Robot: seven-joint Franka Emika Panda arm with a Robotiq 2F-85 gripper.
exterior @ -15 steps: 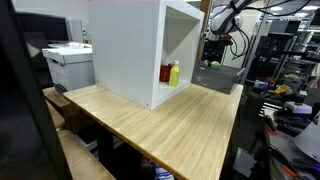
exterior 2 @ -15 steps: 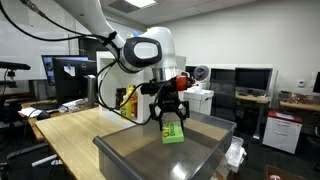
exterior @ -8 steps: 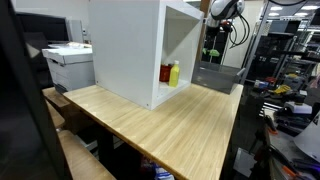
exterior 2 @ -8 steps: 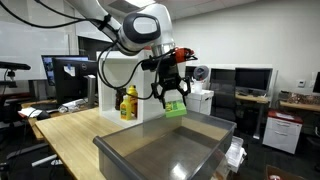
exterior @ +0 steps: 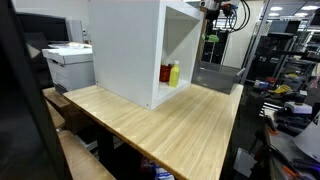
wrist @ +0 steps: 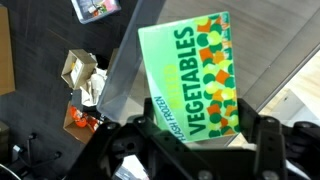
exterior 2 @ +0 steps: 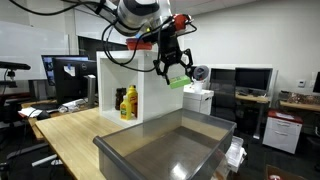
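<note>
I have the gripper (exterior 2: 174, 73) up high, its jaws standing fairly wide and clamped on the sides of a green VEGETABLES box (wrist: 195, 75). The box hangs in the air well above the grey bin (exterior 2: 128, 160), near the white cabinet (exterior 2: 115, 75) on the wooden table (exterior: 170, 125).

We read the word VEGETABLES in large dark green capitals running along the pale green box (wrist: 195, 80) in the wrist view. A smaller line beside it reads FLASH FROZEN. In both exterior views we read nothing.
</note>
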